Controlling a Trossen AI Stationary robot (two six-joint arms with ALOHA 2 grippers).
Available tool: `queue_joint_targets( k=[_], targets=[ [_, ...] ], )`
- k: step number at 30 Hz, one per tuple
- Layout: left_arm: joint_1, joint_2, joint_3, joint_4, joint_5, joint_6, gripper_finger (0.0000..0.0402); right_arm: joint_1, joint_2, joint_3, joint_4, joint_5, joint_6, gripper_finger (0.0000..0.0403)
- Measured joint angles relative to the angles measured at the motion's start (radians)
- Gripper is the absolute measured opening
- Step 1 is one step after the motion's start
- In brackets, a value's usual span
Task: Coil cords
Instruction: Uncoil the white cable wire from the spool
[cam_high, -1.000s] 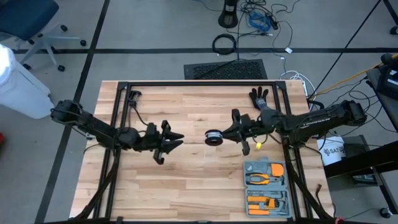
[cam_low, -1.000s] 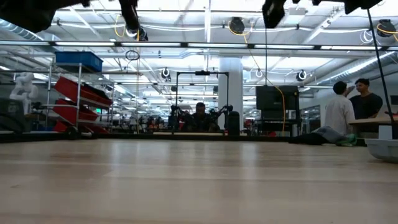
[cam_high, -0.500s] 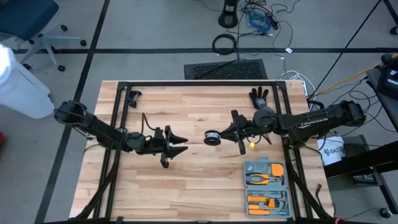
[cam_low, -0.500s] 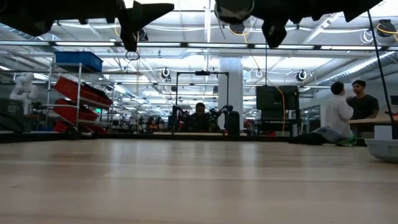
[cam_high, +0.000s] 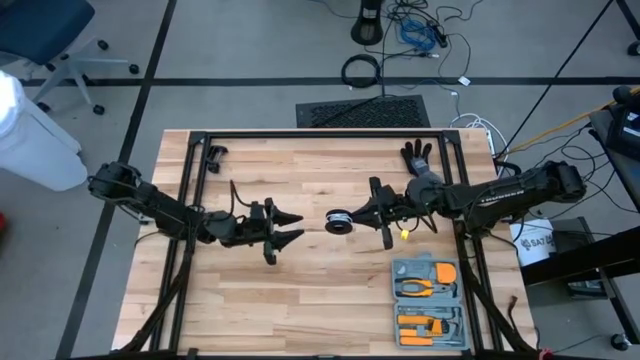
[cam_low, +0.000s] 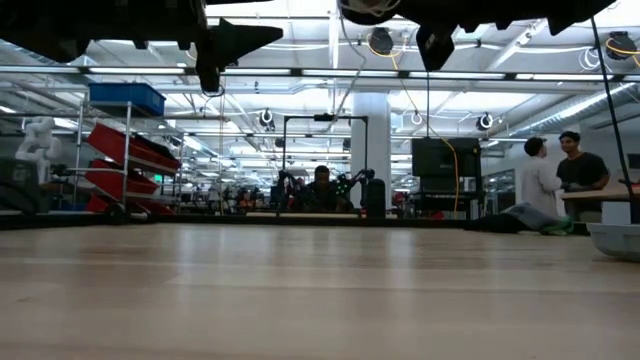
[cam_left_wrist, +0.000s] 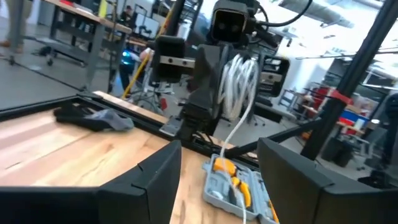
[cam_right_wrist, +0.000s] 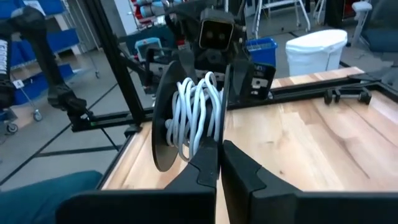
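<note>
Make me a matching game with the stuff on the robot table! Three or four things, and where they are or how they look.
Things:
1. reel
2. left tool
3. tool kit
4. black glove

Descriptions:
A. lying at the table's far edge
B. open and empty
C. grey and orange, near the table's front right
D. wound with white cord, held by the right tool

Pairs: 1-D, 2-B, 3-C, 4-A

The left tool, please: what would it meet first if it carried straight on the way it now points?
Probably the reel wound with white cord, held up by the right tool. The left tool points across the table at it with fingers open; depth is hard to judge.
</note>
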Motion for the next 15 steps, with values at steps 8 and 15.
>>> queue_joint_targets(
  k=[8,15],
  targets=[
    [-0.028,0.100,0.018,-0.001,-0.004,-0.116,0.0217,0.000,0.047,0.000,0.022,0.026,0.000,0.0000],
    [-0.086,0.273,0.157,0.020,-0.168,-0.011,0.0217,0.000,0.048,0.000,0.024,0.025,0.000,0.0000]
  ],
)
